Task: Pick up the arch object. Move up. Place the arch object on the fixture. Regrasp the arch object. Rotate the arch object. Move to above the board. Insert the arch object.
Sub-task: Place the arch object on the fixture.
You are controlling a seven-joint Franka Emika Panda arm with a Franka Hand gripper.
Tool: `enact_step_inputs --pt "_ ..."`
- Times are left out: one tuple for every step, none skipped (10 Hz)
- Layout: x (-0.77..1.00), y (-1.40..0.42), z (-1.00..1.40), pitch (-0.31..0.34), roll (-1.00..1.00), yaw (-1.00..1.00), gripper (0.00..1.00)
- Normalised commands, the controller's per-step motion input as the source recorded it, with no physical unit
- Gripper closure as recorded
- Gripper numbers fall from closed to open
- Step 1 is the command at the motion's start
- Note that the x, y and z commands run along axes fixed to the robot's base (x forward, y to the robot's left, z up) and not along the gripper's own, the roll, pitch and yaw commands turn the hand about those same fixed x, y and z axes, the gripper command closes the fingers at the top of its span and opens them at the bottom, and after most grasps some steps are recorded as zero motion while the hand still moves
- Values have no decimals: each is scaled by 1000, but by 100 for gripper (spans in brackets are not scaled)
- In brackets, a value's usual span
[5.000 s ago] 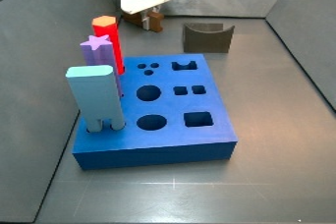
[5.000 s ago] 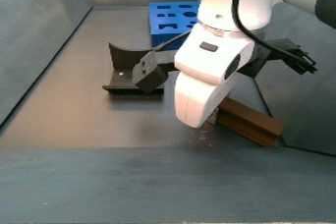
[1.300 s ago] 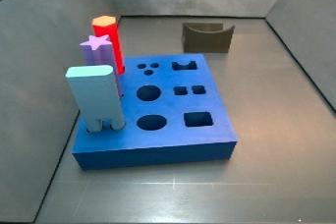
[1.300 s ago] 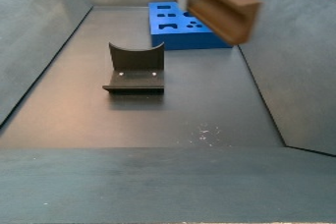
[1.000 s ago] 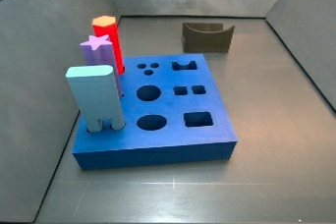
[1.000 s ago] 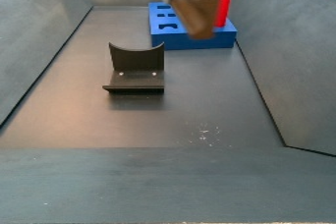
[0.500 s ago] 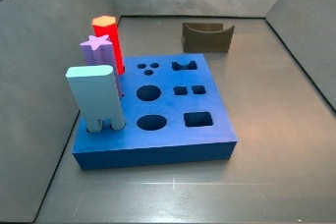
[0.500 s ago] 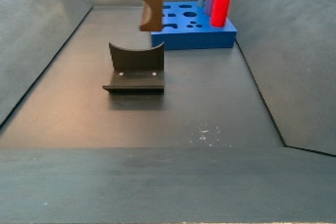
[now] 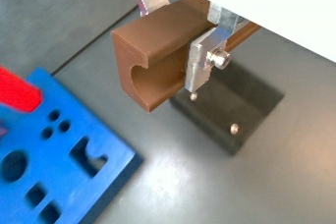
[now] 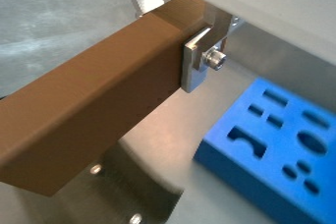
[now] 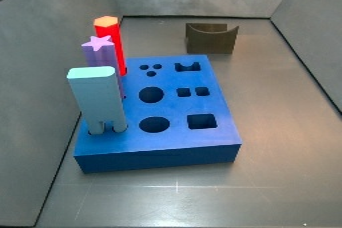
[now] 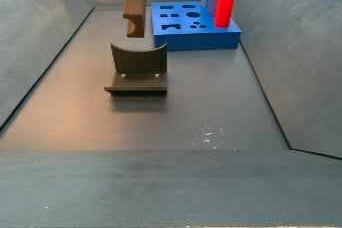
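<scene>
Above the fixture (image 12: 138, 69) hangs the gripper (image 9: 178, 33), its silver fingers (image 9: 205, 59) clamped tight on the arch object (image 10: 92, 105), which lies roughly level in the air. Well apart sits the board (image 11: 167, 112), carrying a red peg (image 11: 111, 42), a purple star piece (image 11: 96, 47) and a pale blue block (image 11: 98, 98).
</scene>
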Motion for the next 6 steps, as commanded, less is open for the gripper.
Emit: enact_step_inputs --pt "44 -1 1 86 -1000 -27 100" --pt "29 7 -6 82 -1000 -36 100" --pt "40 14 -10 88 -1000 -48 100" --pt "61 28 -8 108 -1000 -64 100" --pt "78 34 -13 127 -1000 -80 100" --pt "82 40 -16 145 -1000 -110 100"
